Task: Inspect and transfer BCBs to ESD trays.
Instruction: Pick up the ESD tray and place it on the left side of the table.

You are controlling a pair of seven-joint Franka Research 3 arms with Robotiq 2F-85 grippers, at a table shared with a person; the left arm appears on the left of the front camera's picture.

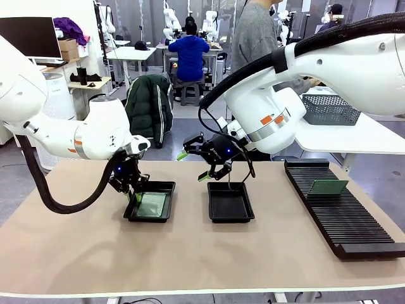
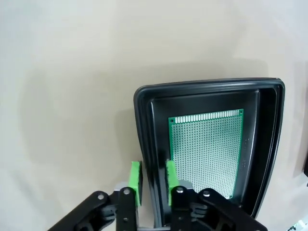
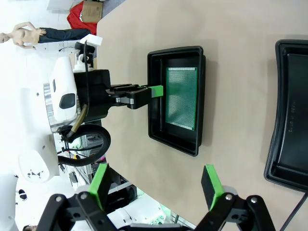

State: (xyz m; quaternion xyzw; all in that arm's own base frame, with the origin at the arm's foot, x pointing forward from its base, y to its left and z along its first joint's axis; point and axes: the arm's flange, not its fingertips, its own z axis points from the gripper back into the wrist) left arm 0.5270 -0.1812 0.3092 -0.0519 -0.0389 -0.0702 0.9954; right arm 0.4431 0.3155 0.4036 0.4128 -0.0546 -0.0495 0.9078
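A green BCB (image 1: 152,204) (image 2: 207,154) (image 3: 181,97) lies flat in the left ESD tray (image 1: 166,187) (image 2: 207,86) (image 3: 175,55). My left gripper (image 1: 131,188) (image 2: 153,180) (image 3: 155,91) has its green pads on either side of that tray's left wall and is shut on it. The second ESD tray (image 1: 230,217) (image 3: 281,110) stands at the table's middle with a bare floor. Just above its far edge hangs my right gripper (image 1: 212,159) (image 3: 154,185), open, with nothing between its fingers.
A long black slotted rack (image 1: 345,218) runs along the table's right side with one green board (image 1: 327,187) leaning in it. A person stands behind the far edge. The tan table (image 1: 190,259) is bare in front of the trays.
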